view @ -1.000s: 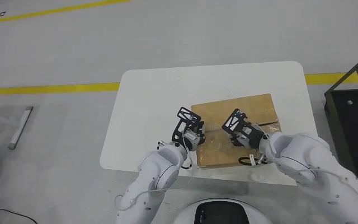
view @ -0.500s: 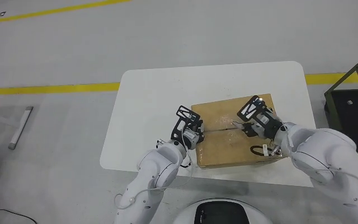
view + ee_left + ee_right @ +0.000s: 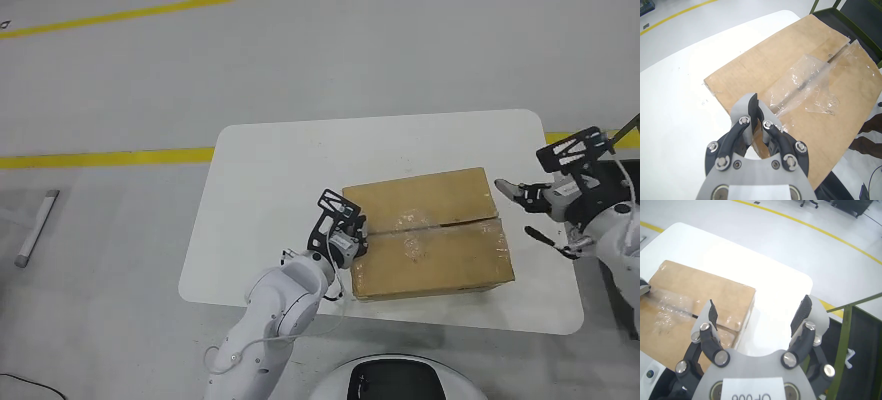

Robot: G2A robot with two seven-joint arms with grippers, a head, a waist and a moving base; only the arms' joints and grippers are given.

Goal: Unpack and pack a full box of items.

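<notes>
1. One brown box [image 3: 430, 262] on the white table [image 3: 280, 180], near its front edge, flaps shut under crinkly clear tape [image 3: 800, 85].
2. Left gripper [image 3: 755, 99] at the box's left end by the seam, fingers pressed together, maybe to pick at the tape.
3. Right gripper [image 3: 759, 306] just past the box's right end, fingers wide apart, holding nothing.
4. Lots of bare table behind the box; little room on the right, with a green rack [image 3: 845, 332] close.
</notes>
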